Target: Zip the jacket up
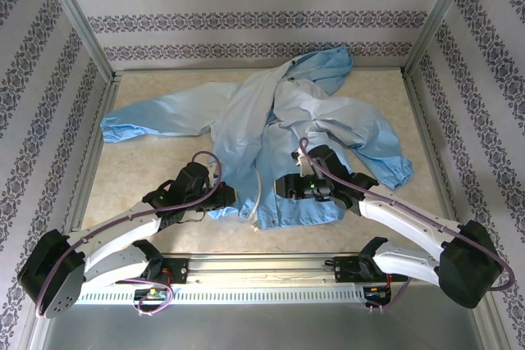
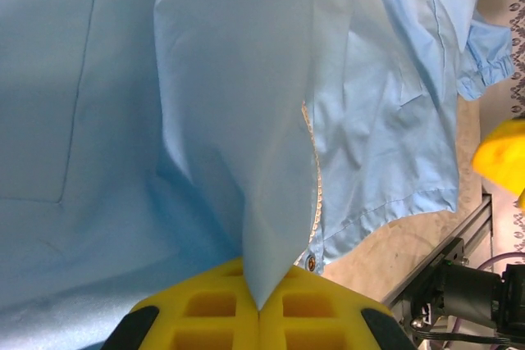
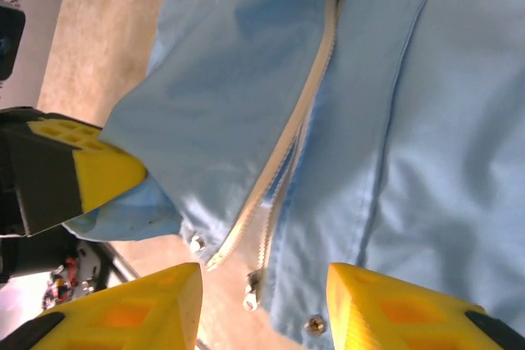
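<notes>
The light-blue jacket (image 1: 328,112) lies spread across the table, hood toward the back and hem toward me. My left gripper (image 1: 223,197) is at the hem's left part, shut on a fold of the jacket's fabric (image 2: 261,284). The zipper teeth (image 2: 315,178) run just right of that fold. My right gripper (image 3: 262,288) hovers open over the bottom of the pale zipper strip (image 3: 289,141). The small metal zipper pull (image 3: 253,294) lies between its yellow fingertips (image 3: 168,288), untouched. The two front edges are apart at the hem.
The beige table (image 1: 148,170) is bare left of the hem. An aluminium rail (image 1: 262,272) runs along the near edge just below the hem. The left gripper's yellow finger (image 3: 94,171) sits close to the right gripper's left side. Patterned walls enclose the table.
</notes>
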Robot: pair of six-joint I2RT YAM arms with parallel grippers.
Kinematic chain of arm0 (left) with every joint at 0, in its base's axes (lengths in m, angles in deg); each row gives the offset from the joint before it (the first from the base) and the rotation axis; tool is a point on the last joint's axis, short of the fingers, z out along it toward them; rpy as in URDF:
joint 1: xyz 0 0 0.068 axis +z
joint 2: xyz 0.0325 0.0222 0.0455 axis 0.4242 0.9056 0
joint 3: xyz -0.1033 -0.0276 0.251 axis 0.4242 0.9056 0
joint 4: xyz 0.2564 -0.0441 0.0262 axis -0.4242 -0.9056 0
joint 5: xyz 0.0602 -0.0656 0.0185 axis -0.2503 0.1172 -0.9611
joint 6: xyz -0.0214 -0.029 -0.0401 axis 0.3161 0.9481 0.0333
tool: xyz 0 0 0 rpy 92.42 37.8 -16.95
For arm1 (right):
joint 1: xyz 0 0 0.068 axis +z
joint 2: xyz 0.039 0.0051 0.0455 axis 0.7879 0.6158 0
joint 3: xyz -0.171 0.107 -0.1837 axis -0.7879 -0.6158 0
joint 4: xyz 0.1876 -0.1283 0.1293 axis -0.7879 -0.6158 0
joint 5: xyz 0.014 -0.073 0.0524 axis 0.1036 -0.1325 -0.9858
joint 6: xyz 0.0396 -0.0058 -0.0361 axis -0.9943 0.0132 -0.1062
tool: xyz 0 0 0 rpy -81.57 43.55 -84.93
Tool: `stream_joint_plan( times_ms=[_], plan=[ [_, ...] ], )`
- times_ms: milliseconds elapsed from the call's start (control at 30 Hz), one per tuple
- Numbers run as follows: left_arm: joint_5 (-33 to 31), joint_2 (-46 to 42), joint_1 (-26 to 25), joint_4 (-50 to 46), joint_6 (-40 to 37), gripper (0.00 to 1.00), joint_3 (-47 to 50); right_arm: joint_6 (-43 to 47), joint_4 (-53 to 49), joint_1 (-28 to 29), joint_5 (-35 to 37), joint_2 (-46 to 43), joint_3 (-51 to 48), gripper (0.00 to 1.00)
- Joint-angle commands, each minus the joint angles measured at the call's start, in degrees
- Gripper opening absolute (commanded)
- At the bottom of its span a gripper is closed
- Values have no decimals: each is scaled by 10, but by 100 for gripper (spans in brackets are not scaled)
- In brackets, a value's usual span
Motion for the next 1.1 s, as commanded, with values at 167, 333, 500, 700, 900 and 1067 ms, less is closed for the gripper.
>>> stream_joint_plan(
  times_ms=[167,333,500,700,900,1067],
  plan=[
    [17,0,14,65,38,0,19,-123,132,42,-19,59,-17,46],
    [20,8,15,91,59,0,29,-158,189,57,-32,96,-18,46],
    [24,7,16,127,81,0,48,-160,190,64,-35,132,-13,46],
    [20,2,16,133,92,0,57,-161,184,71,-20,160,-17,48],
    [28,-10,16,126,108,0,60,-172,199,83,-30,200,-6,52],
    [20,-33,16,108,111,0,68,-169,223,91,-47,237,16,51]
  ],
)
